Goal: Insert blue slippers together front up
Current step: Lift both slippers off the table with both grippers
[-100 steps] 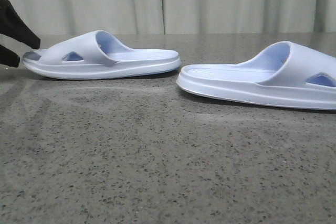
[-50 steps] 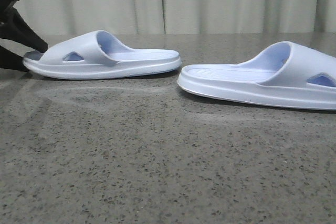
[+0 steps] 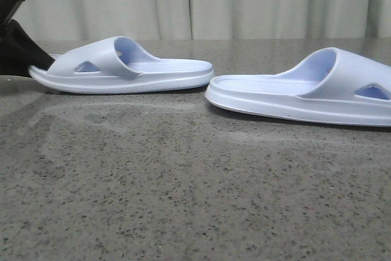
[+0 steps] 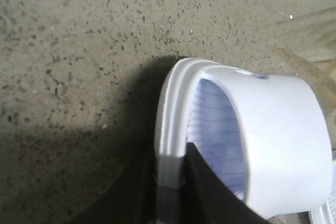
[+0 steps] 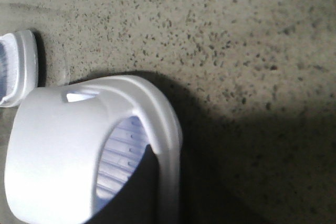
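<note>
- The left gripper is pinched on the toe rim of the left slipper. That rim looks like a good place to hold.
- The right gripper seems to squeeze the right slipper at its toe rim too.
- Both look light, soft and bendy.
- Past the fingers, only speckled table. Nothing blocks.

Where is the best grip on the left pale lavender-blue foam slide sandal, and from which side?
On the left pale lavender-blue foam slide sandal, the open toe rim is best, approached from the outer left end. The rim there is a thin, free edge ahead of the strap, so one finger can go inside, one outside. The left gripper already straddles that rim in the left wrist view.
</note>
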You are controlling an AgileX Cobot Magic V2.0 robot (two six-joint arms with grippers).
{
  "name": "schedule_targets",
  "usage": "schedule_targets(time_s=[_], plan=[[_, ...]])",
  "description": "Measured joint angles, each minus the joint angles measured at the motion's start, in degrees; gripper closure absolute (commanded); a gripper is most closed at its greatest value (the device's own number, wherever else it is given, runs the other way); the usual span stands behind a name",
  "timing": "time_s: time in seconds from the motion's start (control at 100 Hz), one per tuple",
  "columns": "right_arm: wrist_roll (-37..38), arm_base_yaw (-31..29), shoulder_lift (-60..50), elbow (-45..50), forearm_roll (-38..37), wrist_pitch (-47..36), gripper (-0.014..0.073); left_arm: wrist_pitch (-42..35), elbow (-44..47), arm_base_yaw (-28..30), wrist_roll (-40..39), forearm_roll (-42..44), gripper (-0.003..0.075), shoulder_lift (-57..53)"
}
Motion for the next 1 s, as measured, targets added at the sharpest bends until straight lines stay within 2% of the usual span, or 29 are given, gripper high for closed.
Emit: schedule_targets(time_s=[0.15, 0.4, 0.7, 1.0], plan=[[-2.26, 0.0, 0.26, 0.0, 3.96, 2.61, 0.07, 2.59, 0.0, 1.35, 0.24, 0.1, 0.0705, -0.63], [-6.85, 0.0, 0.11, 0.0, 13.46, 4.24, 0.07, 6.49, 0.0, 5.89, 0.77, 0.89, 0.0705, -7.79], [-7.2, 0.55, -4.08, -1.72, 16.83, 4.43, 0.07, 14.03, 0.0, 10.26, 1.12, -1.15, 0.0705, -13.07], [-7.82, 6.88, -4.03, -6.07, 19.3, 4.58, 0.0701, 15.32, 0.0, 10.29, -0.92, -7.26, 0.0705, -13.91]])
